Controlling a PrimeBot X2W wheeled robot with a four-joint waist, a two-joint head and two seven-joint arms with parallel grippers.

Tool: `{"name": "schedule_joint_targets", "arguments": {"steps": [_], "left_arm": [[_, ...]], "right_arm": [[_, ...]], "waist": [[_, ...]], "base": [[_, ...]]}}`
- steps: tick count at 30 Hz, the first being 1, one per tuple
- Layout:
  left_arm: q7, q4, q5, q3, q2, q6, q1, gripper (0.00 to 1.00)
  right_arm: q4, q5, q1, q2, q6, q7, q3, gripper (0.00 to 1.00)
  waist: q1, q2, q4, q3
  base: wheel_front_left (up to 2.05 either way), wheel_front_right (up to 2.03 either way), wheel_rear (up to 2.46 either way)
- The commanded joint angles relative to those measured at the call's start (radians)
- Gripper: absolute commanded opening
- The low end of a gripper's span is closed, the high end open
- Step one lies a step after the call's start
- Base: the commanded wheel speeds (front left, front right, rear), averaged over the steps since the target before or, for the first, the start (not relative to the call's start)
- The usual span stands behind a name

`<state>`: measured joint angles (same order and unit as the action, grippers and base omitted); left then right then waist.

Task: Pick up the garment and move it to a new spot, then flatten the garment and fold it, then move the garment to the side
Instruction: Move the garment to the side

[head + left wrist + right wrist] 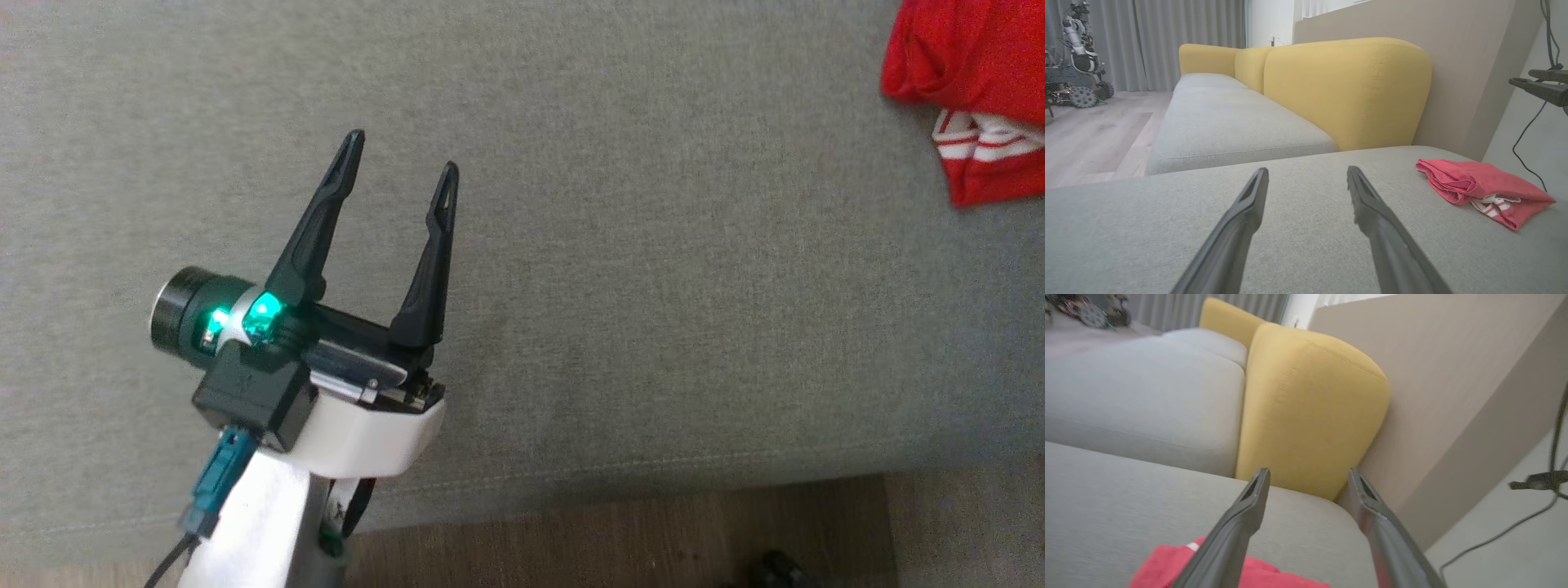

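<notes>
Landmark here is the yellow backrest (1347, 90). A beige wall panel (1457, 61) runs right behind it, a thin black cable (1527, 134) hangs past its end, and way off beyond its far end a wheeled robot (1077, 61) is parked by the grey curtains (1167, 36). The grey seat (1298, 220) in front of the backrest has nothing blocking it.

The red garment (1482, 190) with white-striped trim sits folded on the separate, nearer grey cushion, out in front of the backrest's near end.

The left gripper (1307, 170) is spread wide, gripping nothing, with the garment well off to its side. The right gripper (1308, 471) is spread too, tips pointing at the backrest's corner, with the garment (1163, 567) down under its fingers (1229, 535), not between them.
</notes>
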<state>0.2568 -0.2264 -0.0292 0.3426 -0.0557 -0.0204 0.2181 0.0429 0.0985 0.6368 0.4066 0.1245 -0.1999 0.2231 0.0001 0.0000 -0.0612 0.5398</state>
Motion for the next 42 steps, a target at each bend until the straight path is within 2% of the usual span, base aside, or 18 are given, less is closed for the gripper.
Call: {"name": "schedule_joint_targets", "arguments": {"steps": [1, 3, 4, 9, 14, 17, 21, 29, 34, 42], "left_arm": [[0.005, -0.021, -0.006, -0.029, -0.002, 0.015, -0.005, 1.0], [0.005, 0.004, -0.02, -0.034, -0.001, 0.024, -0.024, 1.0], [0.005, 0.004, -0.02, -0.034, -0.001, 0.024, -0.024, 1.0], [0.005, 0.081, -0.074, -0.05, 0.002, 0.052, -0.09, 1.0], [0.005, 0.146, -0.134, -0.079, 0.003, 0.079, -0.148, 1.0], [0.005, 0.146, -0.149, -0.097, 0.003, 0.083, -0.172, 1.0], [0.005, 0.123, -0.148, -0.121, 0.003, 0.084, -0.208, 1.0], [0.005, 0.081, -0.095, -0.146, -0.003, 0.013, -0.322, 1.0], [0.005, 0.079, -0.078, -0.164, 0.001, 0.024, -0.37, 1.0], [0.005, 0.087, -0.058, -0.166, 0.004, 0.028, -0.385, 1.0]], "right_arm": [[-0.04, -0.002, -0.039, -0.051, 0.006, 0.042, -0.046, 1.0], [-0.035, -0.027, -0.082, -0.118, 0.006, 0.089, -0.083, 1.0], [-0.035, -0.027, -0.082, -0.118, 0.006, 0.089, -0.083, 1.0], [-0.001, -0.106, -0.221, -0.256, 0.006, 0.237, -0.158, 1.0], [0.041, -0.147, -0.362, -0.333, 0.006, 0.399, -0.172, 1.0], [0.044, -0.162, -0.43, -0.349, 0.006, 0.448, -0.184, 1.0], [0.007, -0.194, -0.516, -0.355, 0.006, 0.461, -0.179, 1.0], [-0.081, -0.23, -0.715, -0.356, 0.006, 0.461, -0.199, 1.0], [-0.096, -0.246, -0.788, -0.356, 0.006, 0.462, -0.204, 1.0], [-0.104, -0.258, -0.808, -0.356, 0.006, 0.462, -0.216, 1.0]], "waist": [[-0.0001, 0.0, 0.032, -0.06], [-0.0001, 0.0, 0.054, -0.107], [-0.0001, 0.0, 0.054, -0.107], [-0.0001, 0.0, 0.111, -0.234], [-0.0001, 0.0, 0.154, -0.336], [-0.0001, 0.0, 0.166, -0.376], [-0.0001, 0.0, 0.174, -0.418], [-0.0001, 0.0, 0.166, -0.506], [-0.0001, 0.0, 0.158, -0.543], [-0.0001, 0.0, 0.149, -0.558]], "base": [[0.0, 0.0, 0.0], [0.0, 0.0, 0.0], [0.0, 0.0, 0.0], [0.0, 0.0, 0.0], [0.0, 0.0, 0.0], [0.0, 0.0, 0.0], [0.0, 0.0, 0.0], [0.0, 0.0, 0.0], [0.0, 0.0, 0.0], [0.0, 0.0, 0.0]]}}
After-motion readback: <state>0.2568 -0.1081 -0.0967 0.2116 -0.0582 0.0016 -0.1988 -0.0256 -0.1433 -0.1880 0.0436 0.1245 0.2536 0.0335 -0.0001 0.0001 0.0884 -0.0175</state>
